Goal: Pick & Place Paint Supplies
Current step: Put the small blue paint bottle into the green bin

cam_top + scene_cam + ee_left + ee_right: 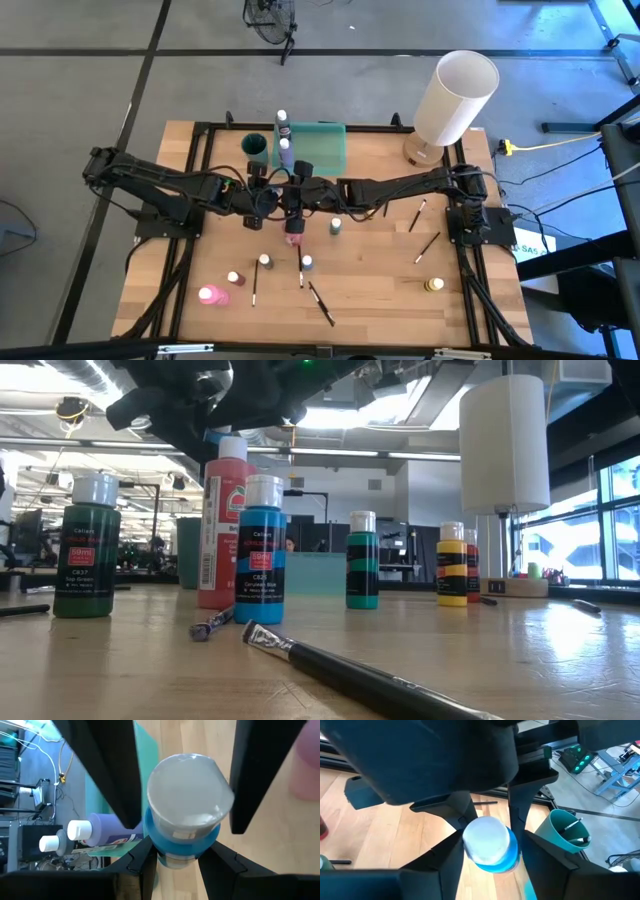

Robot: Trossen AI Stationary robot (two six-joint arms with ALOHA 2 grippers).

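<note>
Hands meet mid-table: left hand grasping blue paint bottle; right hand straddling it, grip unclear

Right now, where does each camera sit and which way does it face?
High: above the table, facing straight down; left arm and right arm meet by the tray.
Low: at tabletop height, facing level past a brush and the lamp into the room; arm parts overhead.
Left wrist: on the left arm, facing past the left gripper, shut on a blue bottle.
Right wrist: on the right arm, facing past the right gripper toward the cup.
Shared: both wrist views show that blue bottle.
</note>
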